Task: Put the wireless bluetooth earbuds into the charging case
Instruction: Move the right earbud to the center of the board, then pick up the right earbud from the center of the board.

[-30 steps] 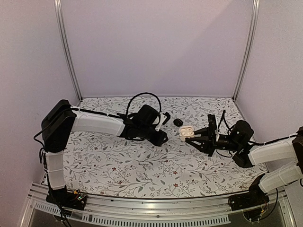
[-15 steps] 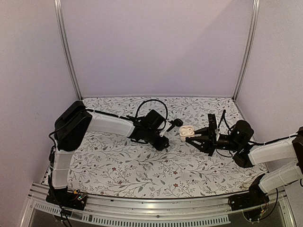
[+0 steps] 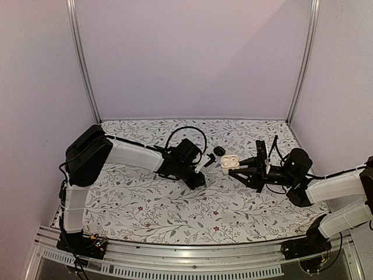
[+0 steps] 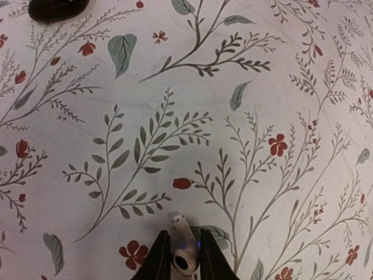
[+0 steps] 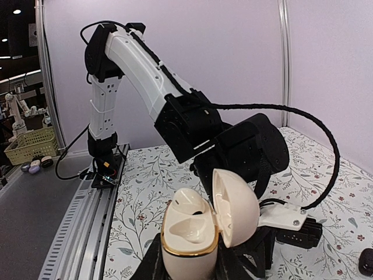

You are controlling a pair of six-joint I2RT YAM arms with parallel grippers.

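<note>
Top view: my left gripper [image 3: 203, 165] hangs just left of the open cream-white pebble charging case [image 3: 228, 163] clamped in my right gripper [image 3: 236, 168]. Left wrist: narrow fingers [image 4: 159, 260] pinch a tiny white stemmed earbud [image 4: 180, 232], stem pointing away. Right wrist: case's sockets face up

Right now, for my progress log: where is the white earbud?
The white earbud sits bottom centre in the left wrist view, between the left end effector's fingers.
</note>
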